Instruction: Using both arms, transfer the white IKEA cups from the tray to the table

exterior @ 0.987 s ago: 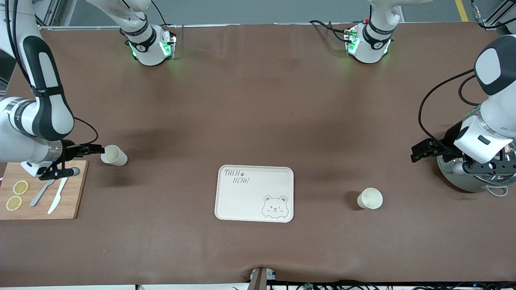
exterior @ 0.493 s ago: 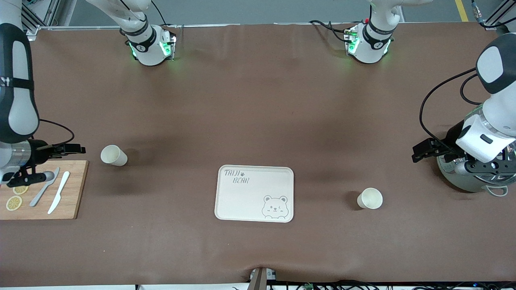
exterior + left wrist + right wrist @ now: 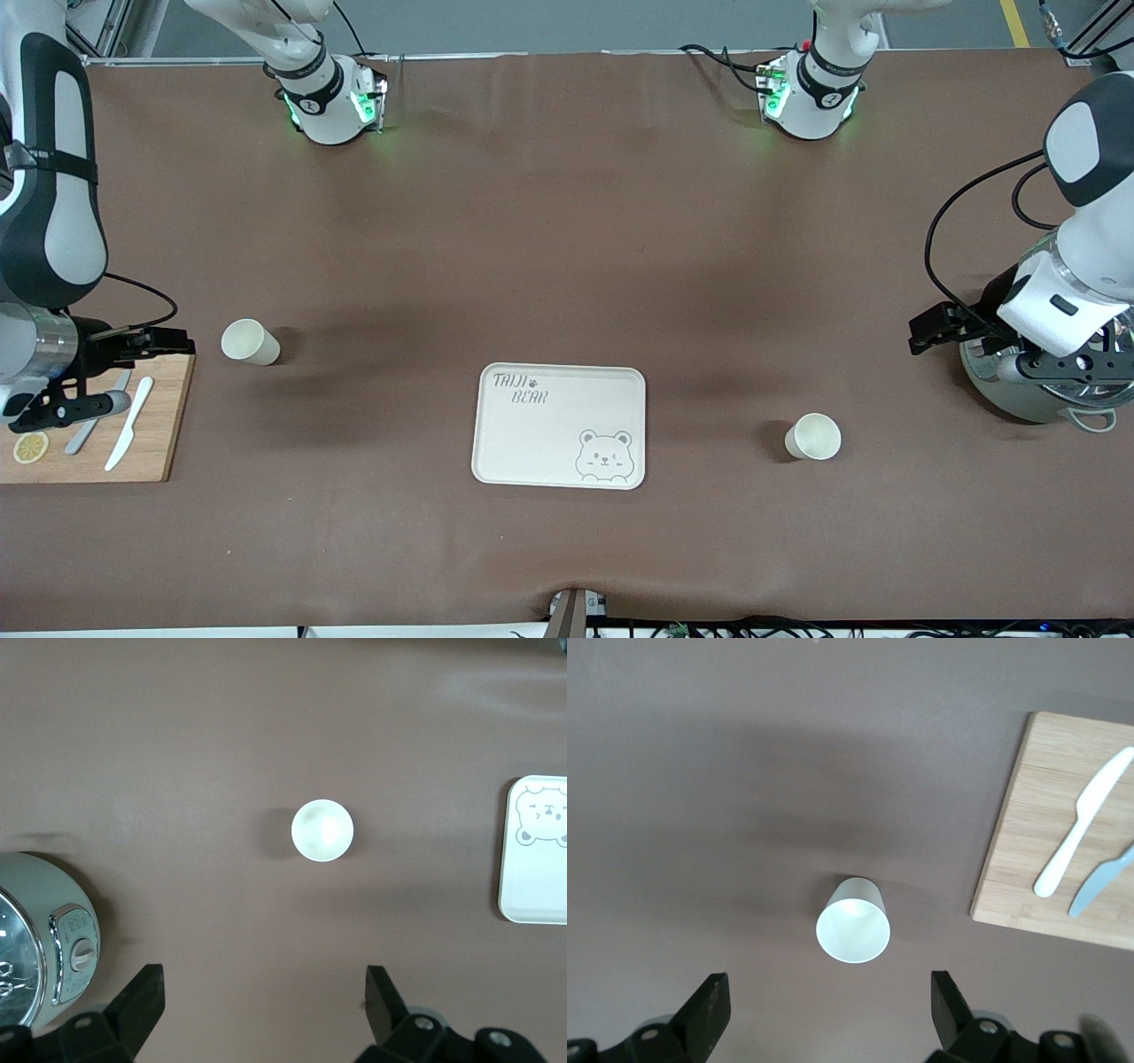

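Cups first: I've got one white IKEA cup (image 3: 812, 437) standing upright on the brown counter (image 3: 567, 248), low and right of centre in the front frame, and on the left wrist feed it sits dead centre, mouth up (image 3: 322, 829). Level with it, at middle bottom, lies the cream bear-printed tray (image 3: 559, 425), bare, and well apart from both cups. Down in the lower left corner I see the wooden cutting board (image 3: 97, 425) with a white knife (image 3: 129, 434), a grey utensil (image 3: 93, 425) and a lemon slice (image 3: 30, 447) on it.

Moving up the frame, the second white IKEA cup (image 3: 250, 342) stands at mid left, just off the board's corner; on the right wrist feed it shows in the middle (image 3: 854, 921).

My right end effector (image 3: 146, 341) hangs over the board's upper edge, near that cup and clear of it, fingers (image 3: 709, 1010) spread wide. My left end effector (image 3: 930, 328) hovers at mid right beside the grey-green cooker (image 3: 1036, 390), fingers (image 3: 146, 997) spread wide too, holding nothing.
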